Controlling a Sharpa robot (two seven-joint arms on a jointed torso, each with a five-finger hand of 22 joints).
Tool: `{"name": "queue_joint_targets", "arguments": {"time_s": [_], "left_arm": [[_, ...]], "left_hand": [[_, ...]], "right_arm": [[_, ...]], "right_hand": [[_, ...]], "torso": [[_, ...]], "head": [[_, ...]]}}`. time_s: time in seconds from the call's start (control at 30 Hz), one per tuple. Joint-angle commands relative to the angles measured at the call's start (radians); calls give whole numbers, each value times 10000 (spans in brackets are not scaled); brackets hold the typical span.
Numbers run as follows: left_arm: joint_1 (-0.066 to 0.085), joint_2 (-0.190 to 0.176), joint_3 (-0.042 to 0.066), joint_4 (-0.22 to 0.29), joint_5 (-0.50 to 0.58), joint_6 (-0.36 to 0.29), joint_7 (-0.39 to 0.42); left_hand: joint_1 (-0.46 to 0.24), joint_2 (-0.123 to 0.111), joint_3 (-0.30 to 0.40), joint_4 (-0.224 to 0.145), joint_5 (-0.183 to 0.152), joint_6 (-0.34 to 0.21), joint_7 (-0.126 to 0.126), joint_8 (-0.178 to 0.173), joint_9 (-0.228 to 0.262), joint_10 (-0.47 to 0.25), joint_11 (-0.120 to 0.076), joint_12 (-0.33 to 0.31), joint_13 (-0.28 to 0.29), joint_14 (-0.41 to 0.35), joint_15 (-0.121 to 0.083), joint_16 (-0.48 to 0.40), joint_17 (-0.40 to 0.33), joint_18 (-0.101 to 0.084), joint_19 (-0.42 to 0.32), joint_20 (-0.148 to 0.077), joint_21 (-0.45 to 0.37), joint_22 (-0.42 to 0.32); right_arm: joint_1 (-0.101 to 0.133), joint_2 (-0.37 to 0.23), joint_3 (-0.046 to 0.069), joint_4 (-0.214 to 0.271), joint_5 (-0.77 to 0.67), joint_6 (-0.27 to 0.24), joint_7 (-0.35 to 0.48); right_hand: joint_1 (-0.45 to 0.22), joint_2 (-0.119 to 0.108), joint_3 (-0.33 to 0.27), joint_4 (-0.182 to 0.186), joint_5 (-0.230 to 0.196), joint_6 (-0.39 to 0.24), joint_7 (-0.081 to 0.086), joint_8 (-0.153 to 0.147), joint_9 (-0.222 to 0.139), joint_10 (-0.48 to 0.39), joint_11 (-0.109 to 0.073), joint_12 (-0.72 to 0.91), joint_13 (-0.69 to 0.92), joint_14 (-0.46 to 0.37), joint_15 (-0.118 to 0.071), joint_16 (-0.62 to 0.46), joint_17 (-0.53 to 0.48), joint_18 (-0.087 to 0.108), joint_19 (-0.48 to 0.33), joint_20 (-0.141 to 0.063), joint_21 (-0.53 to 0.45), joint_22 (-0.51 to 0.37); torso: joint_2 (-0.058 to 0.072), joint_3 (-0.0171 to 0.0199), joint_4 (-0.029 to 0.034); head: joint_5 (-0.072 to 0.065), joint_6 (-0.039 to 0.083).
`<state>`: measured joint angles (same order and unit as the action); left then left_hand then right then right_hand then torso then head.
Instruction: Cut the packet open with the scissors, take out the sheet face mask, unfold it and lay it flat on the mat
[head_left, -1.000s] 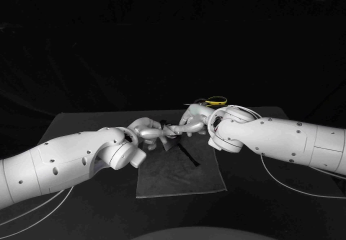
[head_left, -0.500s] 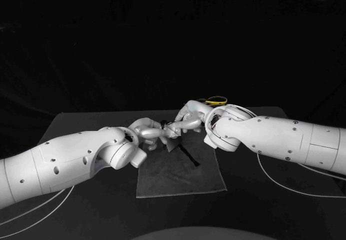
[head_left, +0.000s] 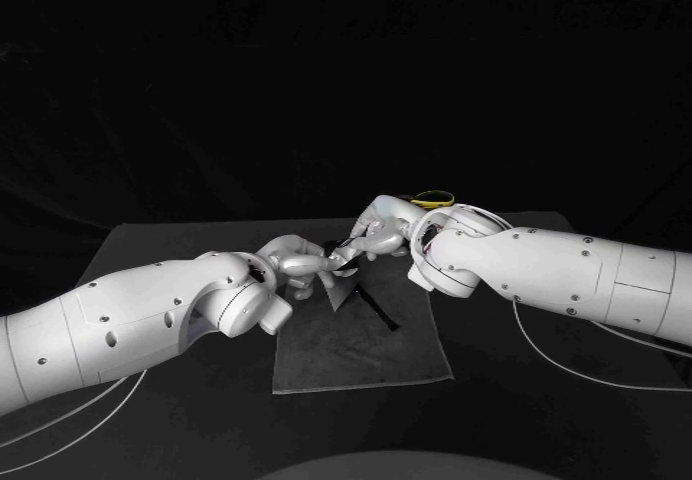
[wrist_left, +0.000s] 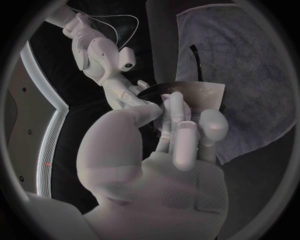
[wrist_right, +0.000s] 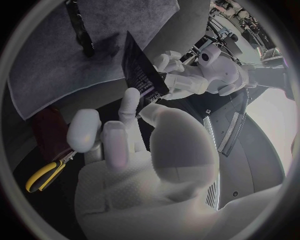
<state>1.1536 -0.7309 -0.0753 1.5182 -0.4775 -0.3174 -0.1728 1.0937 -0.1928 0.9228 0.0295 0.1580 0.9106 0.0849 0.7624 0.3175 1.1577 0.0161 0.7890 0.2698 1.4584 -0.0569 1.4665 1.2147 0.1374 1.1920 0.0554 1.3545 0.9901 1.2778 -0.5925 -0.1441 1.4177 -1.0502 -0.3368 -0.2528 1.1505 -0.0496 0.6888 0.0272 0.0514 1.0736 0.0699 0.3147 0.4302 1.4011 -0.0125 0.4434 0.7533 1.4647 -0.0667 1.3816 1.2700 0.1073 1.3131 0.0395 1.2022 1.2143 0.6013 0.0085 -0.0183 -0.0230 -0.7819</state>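
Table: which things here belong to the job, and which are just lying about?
In the job: packet, held by left hand and right hand; mat; scissors.
Lying about: dark strip on the mat; dark red object beside the scissors.

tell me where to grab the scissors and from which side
Grip the scissors by their yellow handle loops, coming from above: they lie on the table past the right hand, loops exposed. That hand holds the packet, so free it first.

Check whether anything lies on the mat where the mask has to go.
Yes: a thin dark strip lies on the mat, below the packet held by the left hand and right hand. Nothing else visible there.
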Motion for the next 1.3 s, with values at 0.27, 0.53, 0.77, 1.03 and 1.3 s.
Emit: {"name": "queue_joint_targets", "arguments": {"time_s": [0.27,0.53,0.77,1.03,1.3], "left_arm": [[0,-229,-7,-56,-212,88,-272],[2,-252,-8,-80,-226,280,-353],[2,-155,-8,-82,-222,451,-336],[2,-91,-8,-87,-151,572,-327],[8,75,-7,-213,-123,704,-507]], "left_hand": [[-564,7,1635,-1923,1121,261,-105,174,101,368,-192,220,33,336,-87,232,649,-233,265,-94,277,393],[-867,13,1713,-2139,1757,346,-161,252,122,444,-241,322,31,430,-140,322,954,-250,321,-147,388,519],[-911,8,1714,-2182,1845,358,-166,262,123,449,-248,334,28,442,-147,334,996,-250,320,-155,400,525],[-959,11,1692,-2188,1903,363,-165,267,123,450,-246,339,25,436,-148,326,969,-237,277,-159,384,467],[-996,19,1667,-2185,1951,359,-164,270,124,449,-246,344,23,437,-148,326,972,-236,270,-161,381,460]], "right_arm": [[25,-202,26,-176,-567,-300,-90],[25,-256,29,-124,-652,-84,27],[30,-246,28,52,-289,43,393],[37,-408,23,310,-128,-415,797],[30,-1017,19,994,-287,-1214,1541]], "right_hand": [[127,192,253,-242,-22,100,-53,179,65,108,-18,67,13,519,-90,79,105,-103,93,-12,86,94],[125,191,260,-247,-24,101,-53,183,66,111,-18,68,13,516,-91,70,89,-87,52,-14,27,39],[-516,-481,-253,-5,-12,-547,218,-78,-36,-441,218,-247,-103,183,90,-714,-1011,100,-614,78,-888,-752],[-690,-1492,-1801,353,110,-1812,734,-807,-410,-1609,704,-493,-319,-515,525,-2119,-2644,499,-2042,503,-3026,-2406],[-163,-1476,-1981,210,239,-1904,749,-840,-452,-1619,695,-189,-287,-360,518,-1917,-2370,460,-1736,545,-2787,-2141]], "torso": [[3,7,-8],[3,-3,-10],[-6,1,-14],[-2,3,-5],[10,18,-6]], "head": [[20,-15],[36,-14],[59,12],[70,20],[181,-5]]}}
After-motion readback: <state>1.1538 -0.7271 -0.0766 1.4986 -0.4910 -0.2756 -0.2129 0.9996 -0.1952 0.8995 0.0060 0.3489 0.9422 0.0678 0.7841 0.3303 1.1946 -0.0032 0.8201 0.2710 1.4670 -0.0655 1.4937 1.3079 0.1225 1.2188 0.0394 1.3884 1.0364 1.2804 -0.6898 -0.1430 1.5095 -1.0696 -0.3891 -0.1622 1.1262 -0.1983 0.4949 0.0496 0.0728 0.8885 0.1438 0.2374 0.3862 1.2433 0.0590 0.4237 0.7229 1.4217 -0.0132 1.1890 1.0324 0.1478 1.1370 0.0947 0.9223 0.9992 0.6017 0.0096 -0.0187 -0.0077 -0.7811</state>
